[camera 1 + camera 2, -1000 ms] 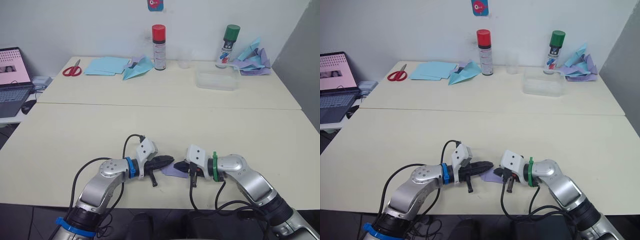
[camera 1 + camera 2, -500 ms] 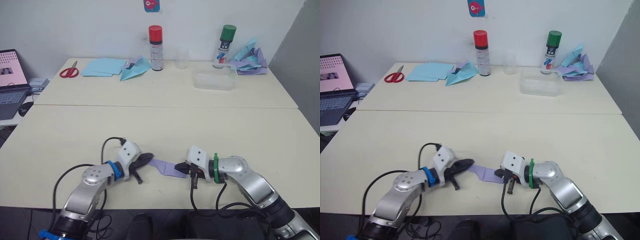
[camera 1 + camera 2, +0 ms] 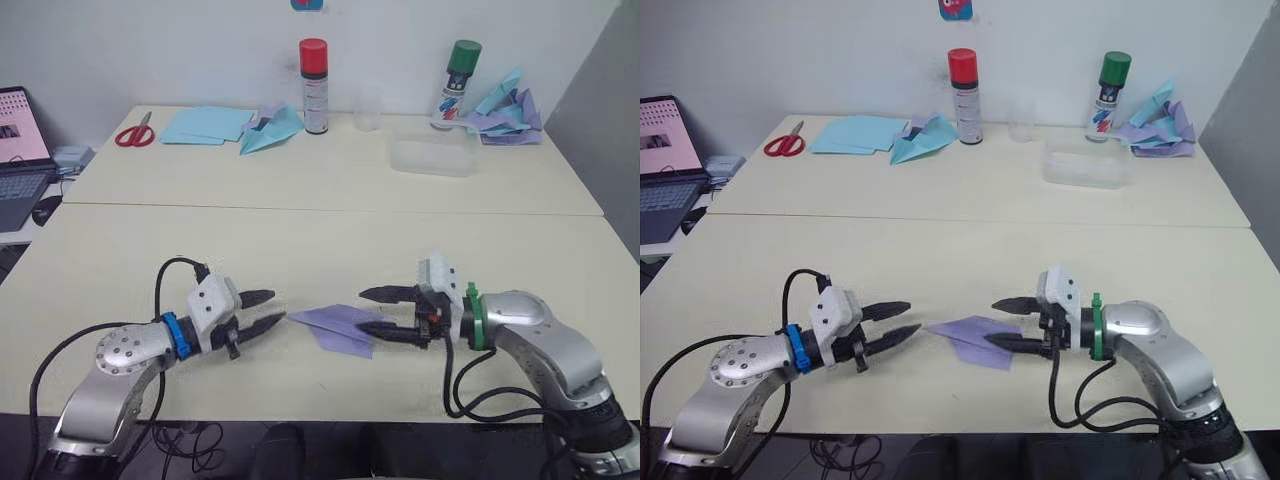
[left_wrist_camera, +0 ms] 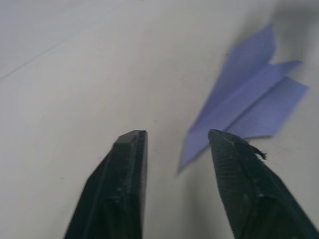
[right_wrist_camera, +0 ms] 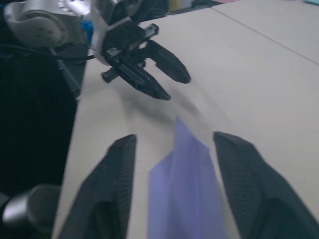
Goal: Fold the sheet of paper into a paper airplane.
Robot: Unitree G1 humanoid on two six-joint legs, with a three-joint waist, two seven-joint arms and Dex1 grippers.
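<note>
Paper airplane (image 3: pixel 338 327): lavender-purple dart, folded, lying flat on the near table (image 3: pixel 120 260) close to its front edge, about midway along that edge. Nose points toward the robot's left; wings spread toward the right.

Left gripper (image 3: pixel 265 309): low over the table just beside the plane's nose, fingers spread apart, holding nothing. In the left wrist view the nose (image 4: pixel 185 160) lies just ahead of one black finger (image 4: pixel 239 189), apart from it.

Right gripper (image 3: pixel 372 311): at the plane's tail end, fingers spread apart, one above the paper and one beyond its far edge; whether either touches the paper cannot be told. In the right wrist view the plane (image 5: pixel 185 189) lies between the two fingers (image 5: pixel 107 189).

Far table (image 3: pixel 330 170), joined behind the near one:
- Scissors (image 3: pixel 132 132), red handles, far left corner.
- Light blue sheets (image 3: pixel 205 125), stacked flat, beside the scissors.
- Light blue paper plane (image 3: pixel 270 128), just right of the sheets.
- Spray can, red cap (image 3: pixel 314 86), upright, near the back edge.
- Clear cup (image 3: pixel 366 108), right of the red-capped can.
- Spray can, green cap (image 3: pixel 459 84), upright, toward the far right corner.
- Clear plastic tray (image 3: pixel 434 157), in front of the green-capped can.
- Heap of blue and purple paper (image 3: pixel 508 108), far right corner.

Laptop (image 3: pixel 20 150): open, on a separate surface off the left edge.
</note>
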